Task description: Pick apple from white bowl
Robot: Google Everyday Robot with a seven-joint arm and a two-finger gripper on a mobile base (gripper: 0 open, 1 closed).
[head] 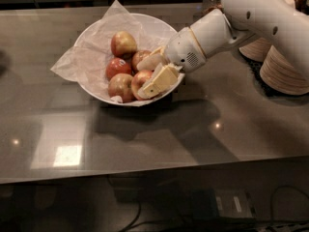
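The white bowl (94, 30), lined with crumpled white paper, sits on the grey table and holds several apples. My gripper (140, 81) reaches into it from the right, low over the bowl's near right side. It is open, with one finger (150, 61) above and the other (159, 82) below a red-and-yellow apple (140, 78), which lies between them, partly hidden. Whether the fingers touch it I cannot tell. Other apples lie around it: a yellowish-red one (123, 43) at the back, a deep red one (118, 66) to the left and one (120, 87) at the front.
Stacks of tan paper plates (285, 69) stand at the right behind my white arm (251, 18). The paper liner (72, 64) hangs over the bowl's left rim. The table's front edge (145, 175) runs across the bottom.
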